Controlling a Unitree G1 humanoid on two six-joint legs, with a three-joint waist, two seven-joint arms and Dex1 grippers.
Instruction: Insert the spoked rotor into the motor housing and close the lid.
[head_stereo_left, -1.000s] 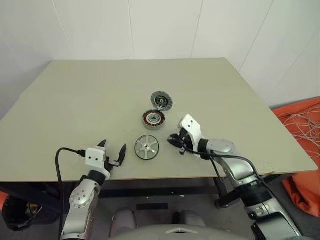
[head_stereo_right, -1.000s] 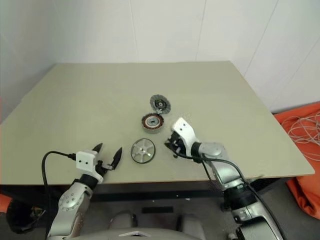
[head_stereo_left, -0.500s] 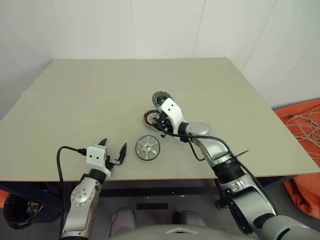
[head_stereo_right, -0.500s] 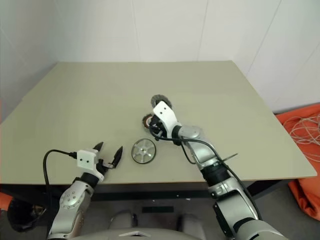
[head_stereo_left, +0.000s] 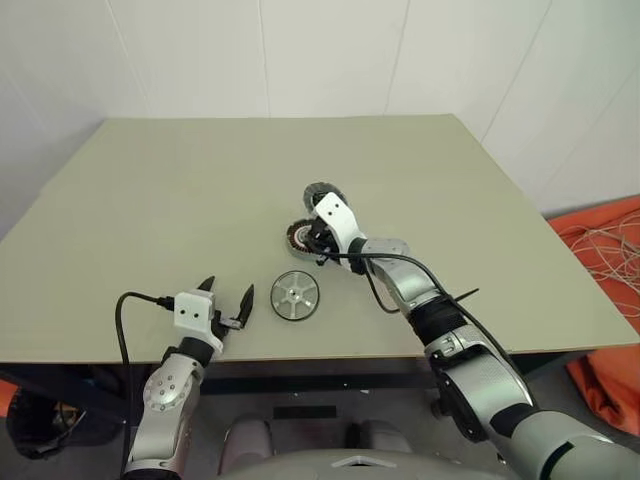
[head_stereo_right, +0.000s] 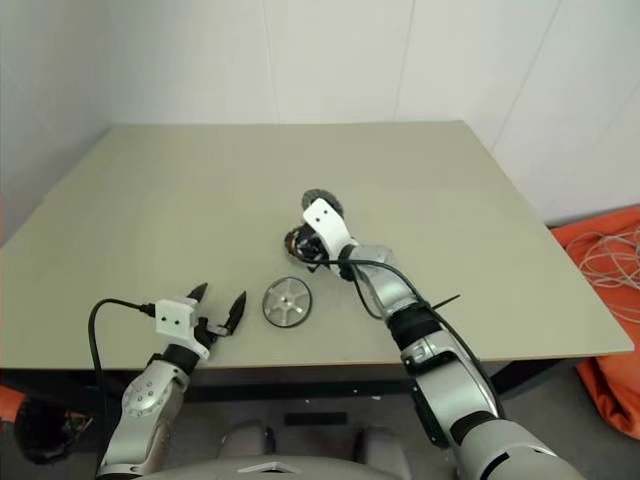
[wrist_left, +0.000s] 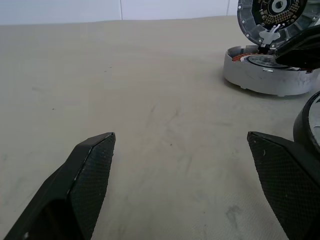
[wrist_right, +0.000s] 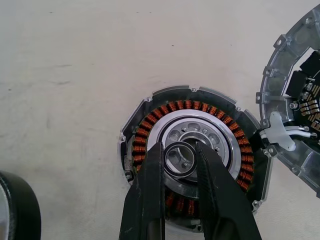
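Note:
The spoked rotor (head_stereo_left: 295, 296) lies flat on the table near its front edge, a silver disc with a dark rim. Behind it sits the motor housing (wrist_right: 192, 150), its copper windings ringing a silver centre. The lid (wrist_right: 300, 120) stands open, joined to the housing's far edge. My right gripper (wrist_right: 180, 150) hangs over the housing's centre, shut on a small dark-rimmed metal ring (wrist_right: 181, 159). My left gripper (head_stereo_left: 228, 292) rests open near the front left of the table, to the left of the rotor, with nothing between its fingers.
The beige table (head_stereo_left: 180, 190) stretches wide to the left and back, ending at white walls. On the floor to the right lie an orange cloth (head_stereo_left: 610, 370) and white cables (head_stereo_left: 600, 250).
My right arm swung from the right of the rotor forward and left until its gripper came over the housing's centre. The left gripper and the rotor stayed in place.

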